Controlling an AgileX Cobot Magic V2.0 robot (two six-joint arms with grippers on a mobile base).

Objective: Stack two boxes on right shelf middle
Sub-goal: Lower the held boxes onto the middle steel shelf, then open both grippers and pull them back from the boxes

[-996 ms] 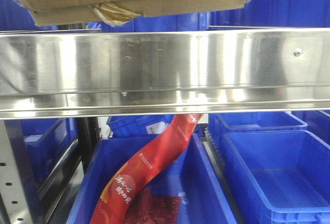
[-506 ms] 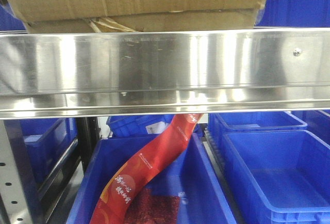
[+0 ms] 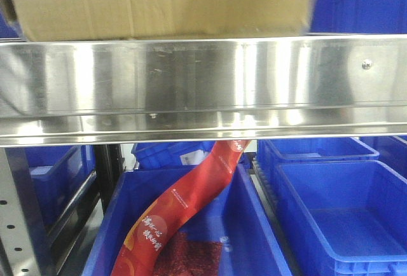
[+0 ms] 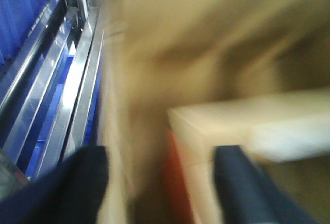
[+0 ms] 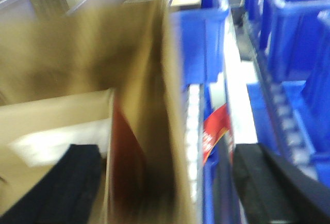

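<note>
A steel rack filled with blue plastic bins fills the front view, its shelf showing a wide mirror-like front lip with a small screw near the right end. Directly above that lip, a brown cardboard box spans the upper left and centre, its bottom edge hidden behind the lip. Below the shelf, a red printed banner curls down into a bin. Both wrist views are heavily blurred. The left gripper has its dark fingers spread on either side of a cardboard wall. The right gripper likewise straddles a cardboard panel, fingers apart; whether either one actually presses the cardboard cannot be told.
</note>
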